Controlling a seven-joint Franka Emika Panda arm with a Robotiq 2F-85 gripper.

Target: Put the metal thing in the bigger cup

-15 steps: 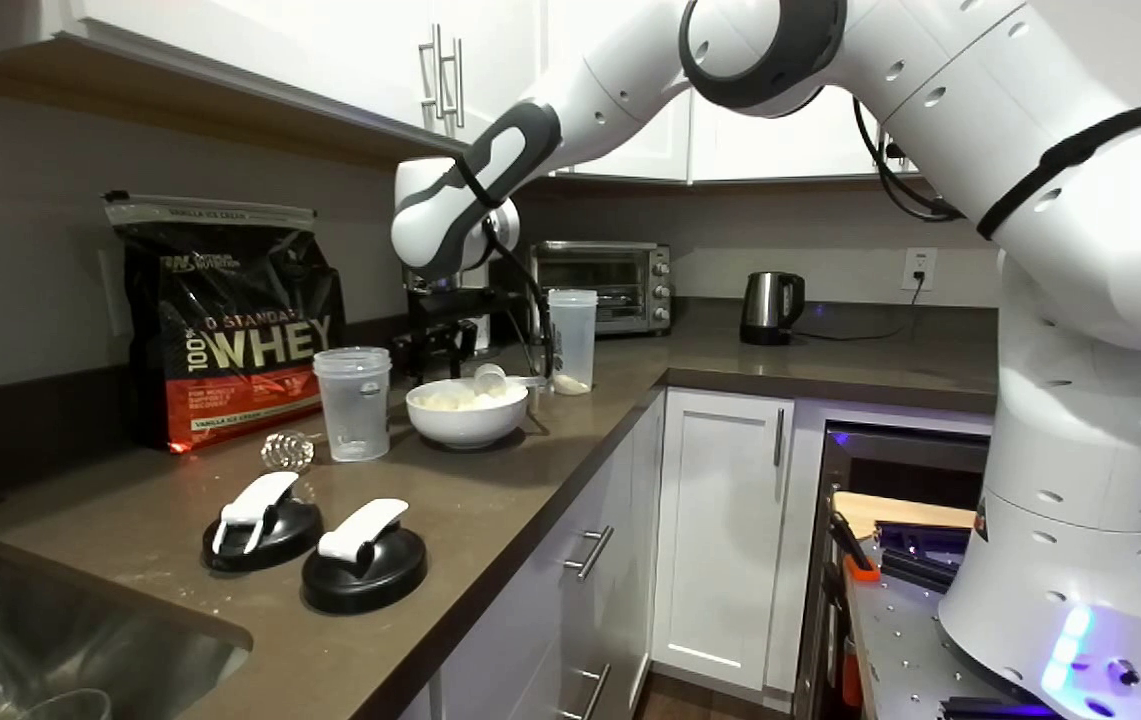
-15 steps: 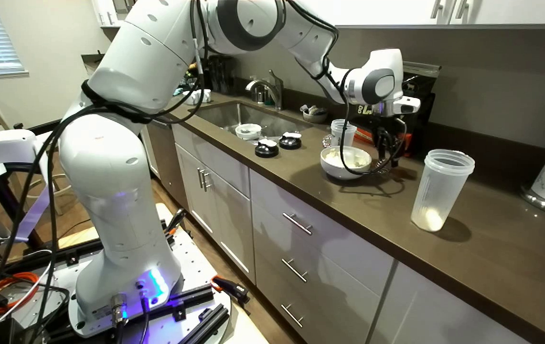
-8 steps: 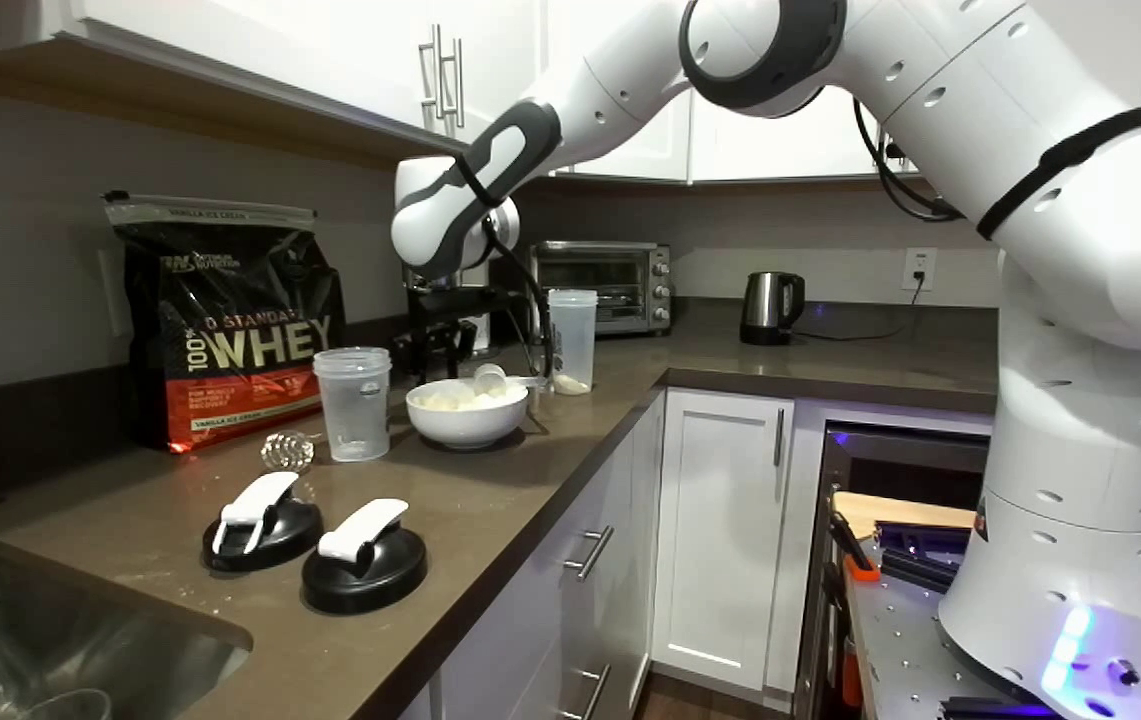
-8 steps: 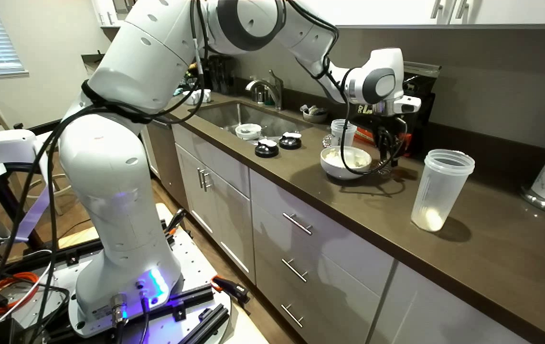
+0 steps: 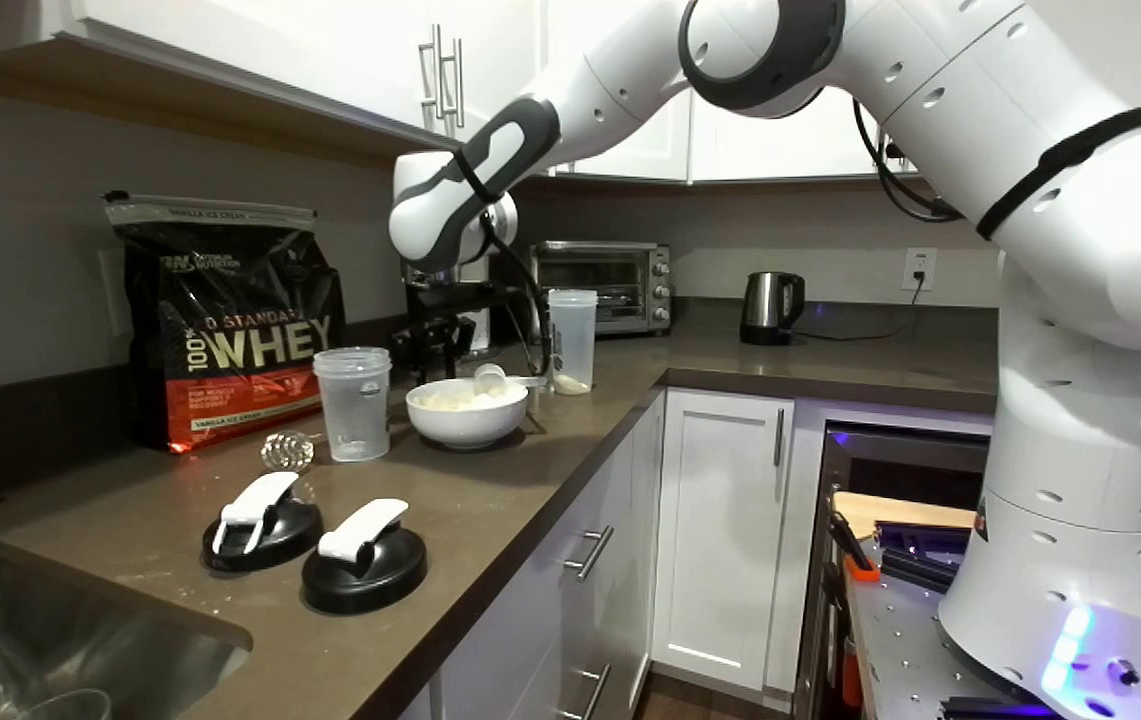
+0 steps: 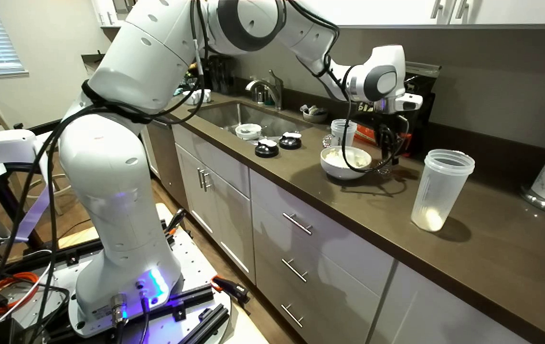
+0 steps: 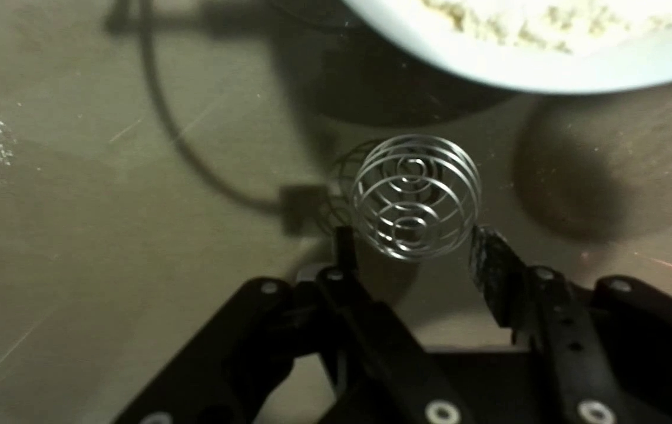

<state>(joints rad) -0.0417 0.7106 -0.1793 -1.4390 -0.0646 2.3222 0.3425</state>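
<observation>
Glinting near the white bowl (image 7: 524, 70) on the tabletop (image 7: 106, 282), a wire ball (image 7: 411, 206) sits between the tips of the partly closed tool (image 7: 413, 242). To this bystander it looks light, springy and apt to roll, best squeezed gently across its middle.

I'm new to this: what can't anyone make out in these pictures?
Whether the gripper touches the wire ball: the wrist view's angle leaves contact unclear.
The gripper's lower end: in an exterior view, hidden behind the white bowl.
The bowl's far side: cut off by the wrist view's edges.
The shorter frosted cup: its print is too small to read in an exterior view.
</observation>
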